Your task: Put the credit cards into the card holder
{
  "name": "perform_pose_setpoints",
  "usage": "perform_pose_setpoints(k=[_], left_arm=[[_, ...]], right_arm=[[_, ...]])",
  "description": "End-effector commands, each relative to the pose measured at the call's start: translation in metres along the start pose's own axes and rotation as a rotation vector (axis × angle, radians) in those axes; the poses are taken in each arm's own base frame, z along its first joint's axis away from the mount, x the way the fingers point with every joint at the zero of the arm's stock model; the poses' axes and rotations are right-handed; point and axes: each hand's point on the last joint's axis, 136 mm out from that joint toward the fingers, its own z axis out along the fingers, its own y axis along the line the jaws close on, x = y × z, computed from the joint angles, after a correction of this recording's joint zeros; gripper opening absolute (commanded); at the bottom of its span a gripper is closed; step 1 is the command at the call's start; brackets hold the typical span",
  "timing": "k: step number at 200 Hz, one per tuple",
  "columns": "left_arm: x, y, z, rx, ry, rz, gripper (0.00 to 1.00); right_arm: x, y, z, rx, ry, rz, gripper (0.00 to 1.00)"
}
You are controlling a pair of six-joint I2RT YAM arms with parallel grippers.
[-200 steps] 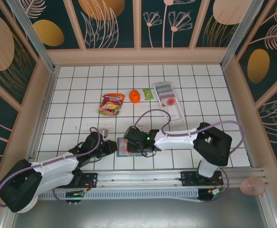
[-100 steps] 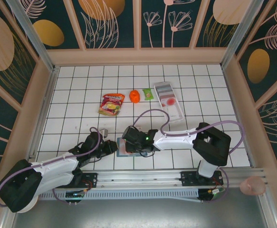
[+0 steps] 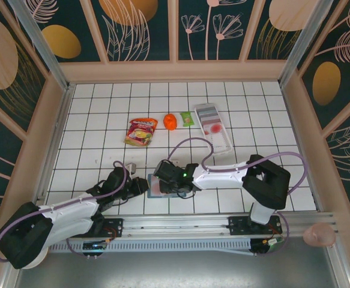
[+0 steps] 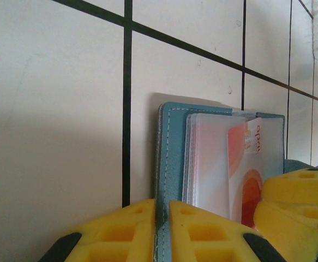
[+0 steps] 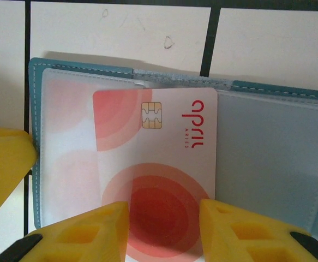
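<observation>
The teal card holder (image 5: 33,136) lies open on the tiles, its clear sleeves facing up. My left gripper (image 4: 163,229) is shut on the holder's cover edge (image 4: 172,153), pinning it. A whitish credit card (image 5: 164,164) with red-pink circles and a chip lies on the sleeves, and its left part looks tucked under clear plastic. My right gripper (image 5: 164,229) stands open just over the card's near end, with the card wider than the gap. From above, both grippers meet at the holder (image 3: 152,187). More credit cards (image 3: 213,127) rest in the white tray.
The long white tray (image 3: 221,143) sits behind the right arm. A red-green snack packet (image 3: 140,131), an orange object (image 3: 170,121) and a small green packet (image 3: 188,119) lie further back. Raised walls border the tiled floor.
The right gripper has stayed in place over the holder. The left arm has not moved.
</observation>
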Motion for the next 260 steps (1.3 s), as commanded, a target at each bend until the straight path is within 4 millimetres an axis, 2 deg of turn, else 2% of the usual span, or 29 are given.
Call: perform_pose_setpoints(k=[1,66,103,168,213,243,260], left_arm=[[0.012,0.009,0.001,-0.017,0.042,0.008,0.16],[0.012,0.008,0.003,-0.019,0.046,0.01,0.16],[0.012,0.007,0.003,-0.017,0.049,0.013,0.16],[0.013,0.009,0.003,-0.015,0.049,0.006,0.16],[0.013,0.009,0.002,-0.015,0.045,0.007,0.16],[0.013,0.009,0.001,-0.014,0.043,0.006,0.16],[0.013,0.008,0.002,-0.011,0.043,0.009,0.16]], right_arm=[[-0.002,0.005,-0.006,-0.015,-0.019,-0.017,0.41],[0.0,0.003,-0.006,-0.01,-0.022,-0.015,0.41],[0.008,0.004,0.004,-0.002,0.004,-0.018,0.41],[0.016,0.037,0.015,-0.113,0.027,-0.015,0.41],[0.001,0.042,-0.001,-0.111,-0.041,-0.037,0.4],[-0.013,0.035,-0.021,-0.079,-0.109,-0.042,0.41],[-0.015,0.027,-0.026,-0.06,-0.13,-0.037,0.41]])
